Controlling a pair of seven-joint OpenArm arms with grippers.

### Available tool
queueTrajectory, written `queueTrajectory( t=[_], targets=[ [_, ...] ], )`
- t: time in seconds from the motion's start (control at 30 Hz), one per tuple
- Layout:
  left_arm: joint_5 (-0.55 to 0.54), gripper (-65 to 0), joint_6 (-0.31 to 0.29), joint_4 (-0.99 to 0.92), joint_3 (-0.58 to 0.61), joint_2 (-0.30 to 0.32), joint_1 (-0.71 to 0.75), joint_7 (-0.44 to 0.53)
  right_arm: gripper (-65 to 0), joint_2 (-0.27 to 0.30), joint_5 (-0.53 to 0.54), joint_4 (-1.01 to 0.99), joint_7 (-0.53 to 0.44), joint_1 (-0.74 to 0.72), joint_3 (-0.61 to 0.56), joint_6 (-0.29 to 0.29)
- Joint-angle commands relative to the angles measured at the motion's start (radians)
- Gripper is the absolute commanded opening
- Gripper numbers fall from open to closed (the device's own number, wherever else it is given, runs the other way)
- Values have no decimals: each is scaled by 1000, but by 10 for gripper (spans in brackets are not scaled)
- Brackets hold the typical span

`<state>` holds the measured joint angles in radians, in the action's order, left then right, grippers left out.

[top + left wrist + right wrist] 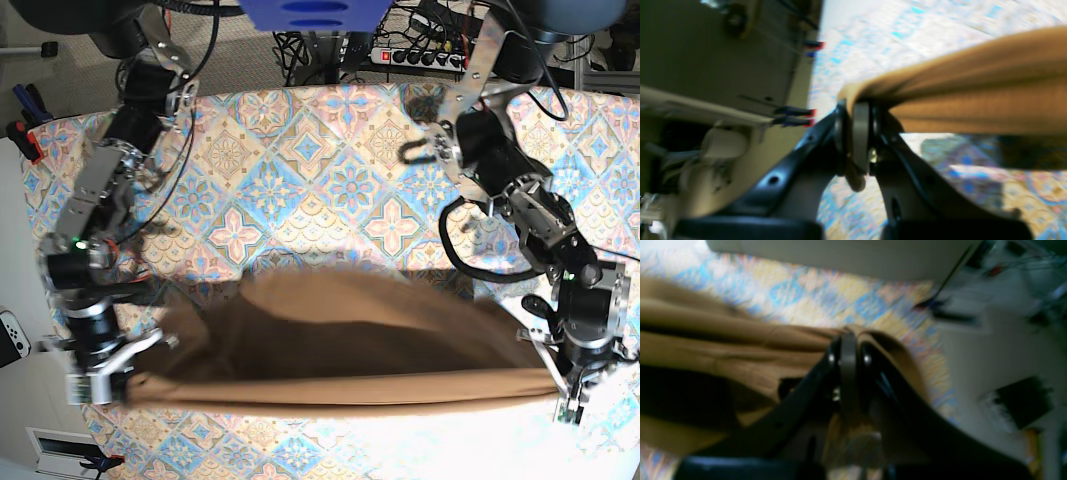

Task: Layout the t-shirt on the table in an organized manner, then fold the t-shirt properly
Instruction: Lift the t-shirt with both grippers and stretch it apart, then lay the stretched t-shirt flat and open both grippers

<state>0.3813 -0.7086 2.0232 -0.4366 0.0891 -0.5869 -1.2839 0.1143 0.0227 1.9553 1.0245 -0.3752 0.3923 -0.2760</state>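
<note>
Overhead and wrist views of a two-arm cloth manipulation. The left gripper, at the right of the base view, and the right gripper, at the left of that view, each have their jaws pressed together on one end of the t-shirt. The tan-brown garment is stretched between them in a taut, nearly straight lower edge, while the rest of the cloth lies in a blurred, rounded sweep toward the middle of the table. In the left wrist view the left gripper shows its two pads closed with a fold of the t-shirt pinched between them; a small tail of cloth hangs out below the pads, and the fabric runs away to the right in long ridges, lifted clear of the patterned table and casting a shadow on it. In the right wrist view the right gripper is likewise clamped on a gathered edge of the t-shirt, which drapes over the fingers and spreads leftward in folds above the table. Both wrist views are motion-blurred.
</note>
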Motion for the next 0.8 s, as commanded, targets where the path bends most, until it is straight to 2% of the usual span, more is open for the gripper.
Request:
queueTrajectory(
  t=[0.0,0.2,0.33,0.5,0.57,0.63,0.77],
  targets=[
    [61,-650,10,14,-35,21,-23,-10,-650,9,-22,17,-34,5,15,13],
    [66,-650,10,15,-90,7,23,-7,-650,8,-20,20,-218,120,66,13],
    [66,-650,10,17,-94,2,71,16,-650,-32,-20,20,-436,219,70,13],
    [66,-650,10,21,-104,-30,181,171,-650,-89,-20,19,-780,371,64,13],
    [66,-650,10,21,-138,-55,224,257,-650,-112,-20,17,-864,407,63,13],
    [68,-650,10,21,-172,-81,236,313,-650,-123,-20,17,-896,416,64,13],
    [69,-650,10,17,-175,-82,235,329,-650,-120,-20,11,-830,376,61,13]
  ],
)
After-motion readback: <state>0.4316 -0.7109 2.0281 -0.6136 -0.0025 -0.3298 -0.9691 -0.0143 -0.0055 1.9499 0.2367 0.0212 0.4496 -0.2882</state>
